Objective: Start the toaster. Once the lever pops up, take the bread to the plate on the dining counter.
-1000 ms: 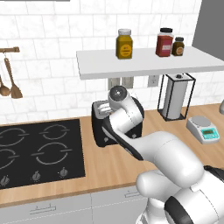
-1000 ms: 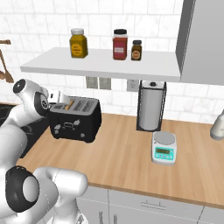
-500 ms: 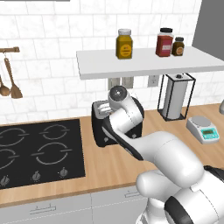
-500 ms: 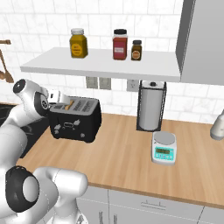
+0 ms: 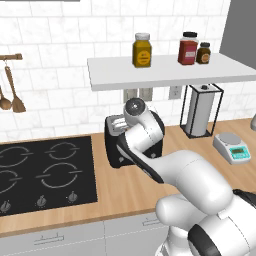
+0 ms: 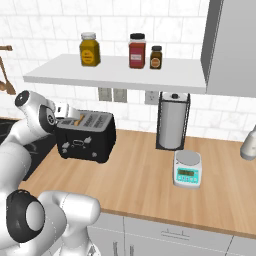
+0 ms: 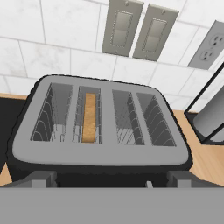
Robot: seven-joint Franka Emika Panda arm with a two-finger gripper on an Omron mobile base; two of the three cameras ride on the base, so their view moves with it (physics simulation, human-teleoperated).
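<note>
Dark-tipped end effector (image 7: 111,181) spread wide, gripping nothing, poised just above the front edge of the toaster (image 7: 100,153) and looking down along its grey slotted top. No visible shift against the views of a second and half a second back: same arm pose, same wide jaws, same toaster. Reads as a pause or a wait rather than a move under way. Hard to say from here whether the lever is down or up; front face and knobs mostly hidden beneath the hand in the hand view. Bread (image 7: 89,117) standing on edge in the second slot from the left in that view, tan top edge sunk a little below the slot rim, just ahead of the jaws and slightly left of their midline, not touched. Probably either a press on the lever or a lift of the slice next, and for the lift a small sideways correction plus a narrow pinch across the thin slice; carry leg not yet begun. Further out, wood tabletop (image 6: 140,175) carrying the black toaster body, a black hob (image 5: 45,170) to its left, a paper towel holder (image 6: 173,122) and a small scale (image 6: 187,170) to its right. Beyond, wall sockets (image 7: 118,28) on white tile and a shelf (image 6: 125,70) with three jars.
</note>
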